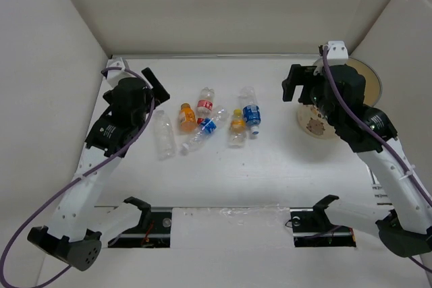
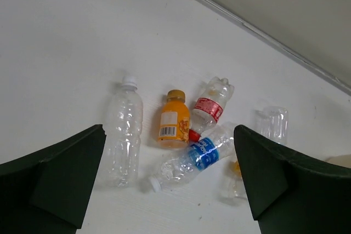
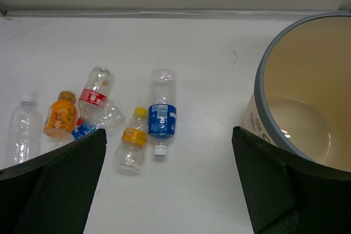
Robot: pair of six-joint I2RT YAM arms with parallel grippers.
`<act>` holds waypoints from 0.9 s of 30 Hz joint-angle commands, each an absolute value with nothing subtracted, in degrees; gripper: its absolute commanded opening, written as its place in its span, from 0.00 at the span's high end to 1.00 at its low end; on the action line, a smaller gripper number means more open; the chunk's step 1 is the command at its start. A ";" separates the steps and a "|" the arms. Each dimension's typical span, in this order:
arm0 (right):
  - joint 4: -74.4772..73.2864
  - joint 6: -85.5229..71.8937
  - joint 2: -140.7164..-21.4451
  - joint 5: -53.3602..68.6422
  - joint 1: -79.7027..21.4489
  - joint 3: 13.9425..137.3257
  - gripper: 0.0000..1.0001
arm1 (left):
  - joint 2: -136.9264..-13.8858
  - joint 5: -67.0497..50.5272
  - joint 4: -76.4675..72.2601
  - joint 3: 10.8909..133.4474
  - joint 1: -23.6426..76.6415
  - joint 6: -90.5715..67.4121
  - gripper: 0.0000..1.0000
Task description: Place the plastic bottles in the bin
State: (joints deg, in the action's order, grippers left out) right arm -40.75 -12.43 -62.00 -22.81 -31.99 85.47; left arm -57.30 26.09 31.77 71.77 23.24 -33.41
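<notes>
Six plastic bottles lay on their sides in a loose cluster at the middle of the counter (image 1: 270,180), between the two arms. From left to right they were:

- a plain clear bottle (image 1: 163,134)
- an orange-filled bottle (image 1: 187,117)
- a red-label bottle (image 1: 204,104), its lower end against a slanted blue-label bottle (image 1: 206,129)
- a yellow-capped bottle (image 1: 237,128), just beside a second blue-label bottle (image 1: 250,112)

The left claw (image 1: 156,89) hung over the counter just left of the cluster, nearest the plain clear bottle. Its fingers (image 2: 60,179) were spread wide and held nothing. In its wrist view the plain, orange-filled, red-label and slanted blue-label bottles lay ahead of it, framed in the gap between the two fingers, and it touched none of them.

The right claw (image 1: 290,84) hung to the right of the cluster, apart from the nearest blue-label bottle. It was also wide open and empty. The bin (image 3: 260,83) stood upright at the far right of the counter, well apart from the bottles, and the right arm covered part of it in the top view. In the right wrist view its grey-blue rim and tan inside sat just beyond the right-hand finger (image 3: 285,190), and the part of its inside that showed held no bottle.
</notes>
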 commanded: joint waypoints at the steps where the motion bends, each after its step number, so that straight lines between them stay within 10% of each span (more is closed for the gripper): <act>1: -40.17 -12.74 -60.56 -24.35 -32.87 88.15 0.00 | -55.47 30.40 34.53 73.74 23.12 -33.30 0.00; 15: -35.78 -11.52 -59.24 -19.78 -32.87 84.12 0.00 | -55.62 38.85 34.55 64.61 23.12 -44.29 0.00; 27: -34.28 -11.51 -59.85 -11.43 -35.95 82.97 0.00 | -68.90 22.59 22.34 52.13 12.30 -45.70 0.00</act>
